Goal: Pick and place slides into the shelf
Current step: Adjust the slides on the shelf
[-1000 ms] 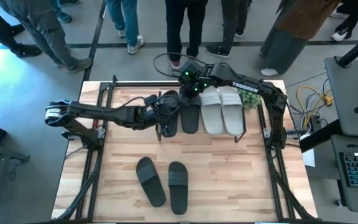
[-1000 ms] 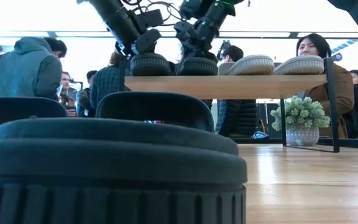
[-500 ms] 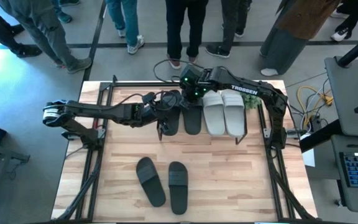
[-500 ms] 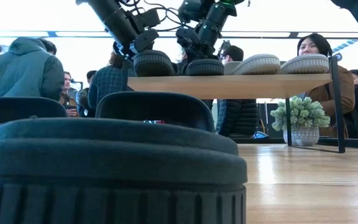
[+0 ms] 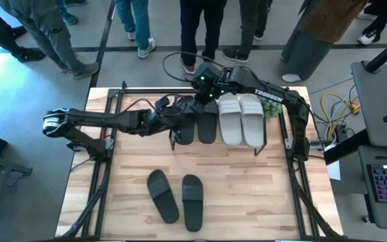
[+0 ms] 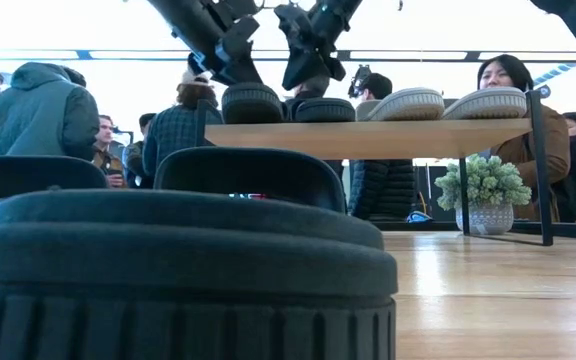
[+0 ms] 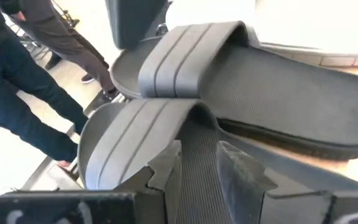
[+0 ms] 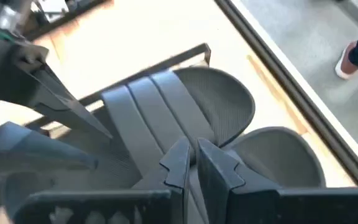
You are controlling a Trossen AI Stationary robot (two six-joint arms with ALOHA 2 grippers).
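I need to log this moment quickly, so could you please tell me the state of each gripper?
Left gripper: part open over a black slide on the shelf, holding nothing.
Right gripper: shut, empty, above the neighbouring black slide.

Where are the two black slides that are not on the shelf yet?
In the high view, the two black slides lie side by side on the wooden tabletop, near its front edge and left of centre, well clear of the shelf.

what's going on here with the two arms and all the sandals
A two-armed robot is putting slides onto a low shelf. Four already sit on its top board: two black slides and two pale slides. The left gripper and right gripper both hover just above the black pair, holding nothing; the right is shut. Two more black slides wait on the table. People stand behind, watching.
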